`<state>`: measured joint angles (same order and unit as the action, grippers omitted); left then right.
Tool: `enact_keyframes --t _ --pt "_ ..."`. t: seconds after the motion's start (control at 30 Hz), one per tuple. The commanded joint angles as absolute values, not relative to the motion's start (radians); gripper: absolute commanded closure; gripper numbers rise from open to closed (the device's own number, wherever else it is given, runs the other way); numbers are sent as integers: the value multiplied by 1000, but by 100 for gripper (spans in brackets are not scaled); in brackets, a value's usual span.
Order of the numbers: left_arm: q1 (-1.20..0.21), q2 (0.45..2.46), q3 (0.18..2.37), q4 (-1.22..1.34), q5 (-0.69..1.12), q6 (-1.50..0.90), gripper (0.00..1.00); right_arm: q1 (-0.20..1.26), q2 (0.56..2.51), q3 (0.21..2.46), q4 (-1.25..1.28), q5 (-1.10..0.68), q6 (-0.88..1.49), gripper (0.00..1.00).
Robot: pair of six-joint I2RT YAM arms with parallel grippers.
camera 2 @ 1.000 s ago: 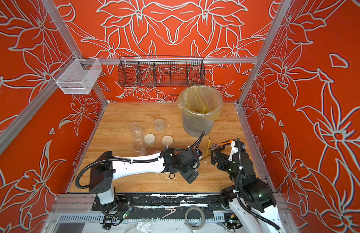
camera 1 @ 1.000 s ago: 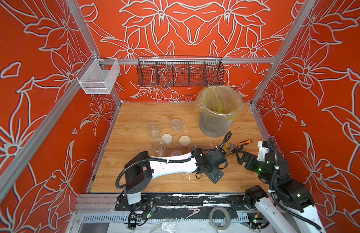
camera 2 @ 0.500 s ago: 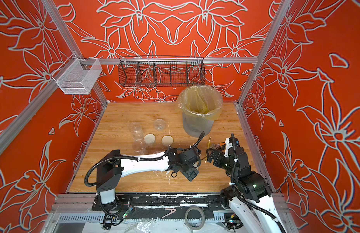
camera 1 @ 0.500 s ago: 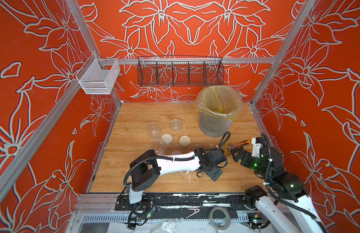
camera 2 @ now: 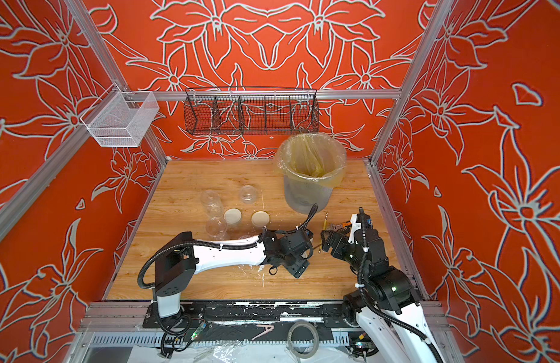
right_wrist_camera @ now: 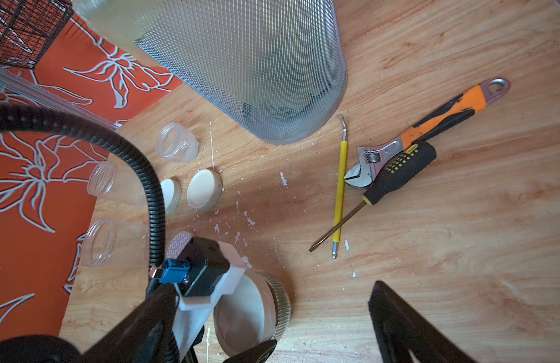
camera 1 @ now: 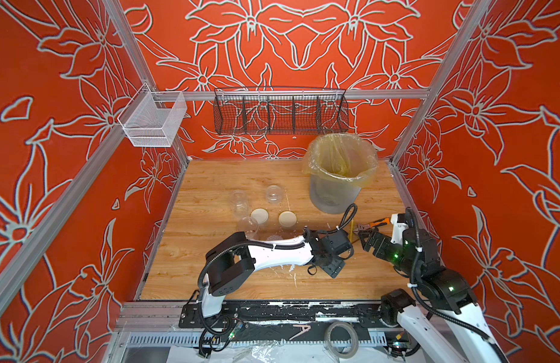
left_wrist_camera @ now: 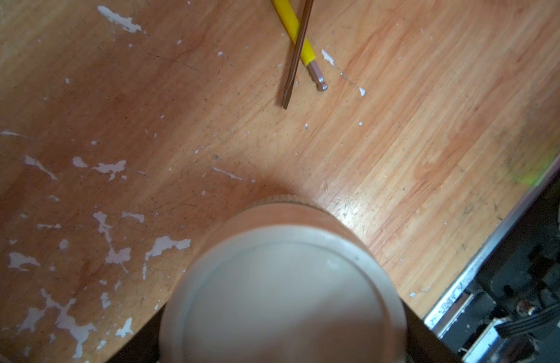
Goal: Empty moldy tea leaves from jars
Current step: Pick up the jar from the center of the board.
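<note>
My left gripper (camera 1: 330, 267) (camera 2: 296, 267) reaches low across the table's front middle and is shut on a squat lidded jar (right_wrist_camera: 256, 311). The jar's cream lid (left_wrist_camera: 282, 301) fills the space between the jaws in the left wrist view. Three clear jars (camera 1: 239, 199) (camera 1: 274, 193) (camera 1: 248, 225) stand open and look empty, with two cream lids (camera 1: 259, 216) (camera 1: 287, 218) and a dotted lid (right_wrist_camera: 178, 243) beside them. No tea leaves show in any jar. My right gripper (camera 1: 365, 239) (camera 2: 327, 240) hangs open just right of the left wrist, with one black finger (right_wrist_camera: 398, 323) over bare wood.
A grey mesh bin (camera 1: 335, 195) (right_wrist_camera: 256, 63) with a yellowish liner stands at the back right. A wrench (right_wrist_camera: 429, 125), a screwdriver (right_wrist_camera: 398, 169) and a yellow hex key (right_wrist_camera: 340, 188) lie in front of it. White flakes (left_wrist_camera: 115, 254) dot the wood. Wire baskets (camera 1: 280, 114) (camera 1: 151, 124) hang on the walls.
The left gripper's jaws have closed on the jar. Its shoulder link has swung a little to the right. The right gripper has edged slightly left and toward the back.
</note>
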<state>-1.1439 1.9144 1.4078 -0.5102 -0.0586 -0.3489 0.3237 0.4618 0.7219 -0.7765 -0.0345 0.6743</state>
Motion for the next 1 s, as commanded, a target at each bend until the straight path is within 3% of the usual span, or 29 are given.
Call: enact_keyframes --t 0.0,0.23,0.47,0.63,0.8,0.97 --pt "-1121 1849 1358 -512 -32 -385 44 319 463 708 -720 -27 666 3" --pt "-1027 1635 1272 -435 54 -404 58 319 396 620 -482 -163 532 10" --pt "-878 1409 1239 -411 198 -408 71 321 385 449 -32 -474 411 13" --pt "-781 1288 1268 -421 313 -413 76 370 487 346 338 -623 350 5" --pt "-737 1240 1304 -452 397 -415 78 508 664 364 475 -646 138 2" --pt "-724 1235 1324 -480 449 -425 79 557 794 406 597 -691 51 2"
